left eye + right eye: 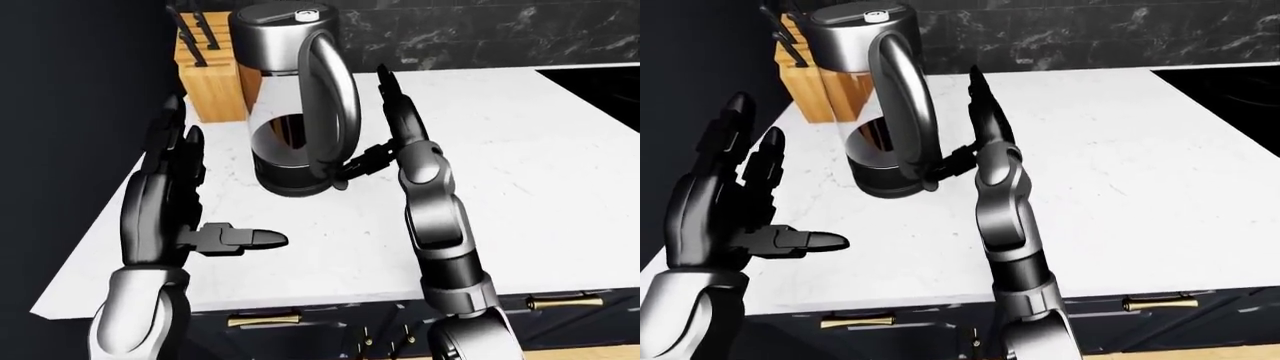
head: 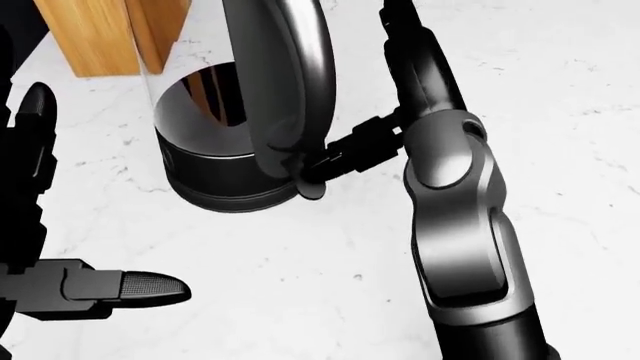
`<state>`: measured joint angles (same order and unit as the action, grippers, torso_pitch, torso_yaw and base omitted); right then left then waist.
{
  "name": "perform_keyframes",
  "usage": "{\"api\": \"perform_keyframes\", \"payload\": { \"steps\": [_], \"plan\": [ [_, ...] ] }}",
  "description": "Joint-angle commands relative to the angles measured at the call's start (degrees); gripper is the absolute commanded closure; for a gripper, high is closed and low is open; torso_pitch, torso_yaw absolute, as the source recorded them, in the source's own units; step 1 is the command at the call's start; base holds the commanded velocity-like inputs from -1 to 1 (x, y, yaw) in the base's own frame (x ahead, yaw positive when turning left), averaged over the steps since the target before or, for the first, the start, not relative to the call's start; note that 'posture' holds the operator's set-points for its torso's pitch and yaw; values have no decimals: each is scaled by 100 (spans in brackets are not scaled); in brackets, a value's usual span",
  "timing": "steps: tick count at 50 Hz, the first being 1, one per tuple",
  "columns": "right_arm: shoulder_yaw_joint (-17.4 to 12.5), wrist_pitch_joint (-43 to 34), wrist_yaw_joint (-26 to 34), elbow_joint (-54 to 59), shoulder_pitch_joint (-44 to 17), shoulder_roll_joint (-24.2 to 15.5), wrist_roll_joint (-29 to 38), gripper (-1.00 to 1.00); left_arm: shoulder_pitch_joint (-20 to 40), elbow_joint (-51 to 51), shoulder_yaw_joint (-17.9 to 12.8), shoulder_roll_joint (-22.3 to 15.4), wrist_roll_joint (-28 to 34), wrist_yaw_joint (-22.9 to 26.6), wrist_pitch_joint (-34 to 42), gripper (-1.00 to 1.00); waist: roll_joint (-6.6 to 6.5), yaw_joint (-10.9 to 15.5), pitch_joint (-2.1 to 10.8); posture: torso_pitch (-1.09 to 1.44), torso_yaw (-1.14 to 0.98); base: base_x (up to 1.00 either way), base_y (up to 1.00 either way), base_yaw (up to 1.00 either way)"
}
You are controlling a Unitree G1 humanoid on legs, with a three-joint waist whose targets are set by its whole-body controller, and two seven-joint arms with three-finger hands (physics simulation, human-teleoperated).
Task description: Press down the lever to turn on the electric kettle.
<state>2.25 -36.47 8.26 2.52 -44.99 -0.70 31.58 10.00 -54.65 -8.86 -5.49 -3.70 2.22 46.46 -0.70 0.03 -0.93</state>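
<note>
The electric kettle (image 1: 285,90), glass-bodied with a steel lid and a dark base, stands on the white marble counter (image 1: 540,165). Its curved handle (image 1: 332,97) faces my right hand. The small lever (image 2: 311,186) sits at the handle's foot. My right hand (image 1: 385,139) is open, with its fingers (image 1: 392,97) upright just right of the handle. Its thumb (image 2: 360,146) reaches left and touches the lever area. My left hand (image 1: 215,180) is open and empty, left of and below the kettle, palm toward it.
A wooden knife block (image 1: 210,79) stands just behind the kettle on its left. A black cooktop (image 1: 600,75) lies at the counter's upper right. A dark wall bounds the left side. Drawer handles (image 1: 265,320) show below the counter edge.
</note>
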Motion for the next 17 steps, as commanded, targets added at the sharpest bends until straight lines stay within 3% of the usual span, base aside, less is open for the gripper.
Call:
{"api": "perform_keyframes", "payload": {
  "steps": [1, 17],
  "plan": [
    [24, 101, -76, -39, -106, -32, 121, -100, 97, -155, -13, -27, 0, -9, -176, -100, -13, 6, 86, 0, 0, 0, 0, 0],
    [28, 271, -121, 166, 47, -36, 154, -100, 16, -126, -7, -8, 15, 11, -274, -100, -10, 10, 110, 0, 0, 0, 0, 0]
  ]
}}
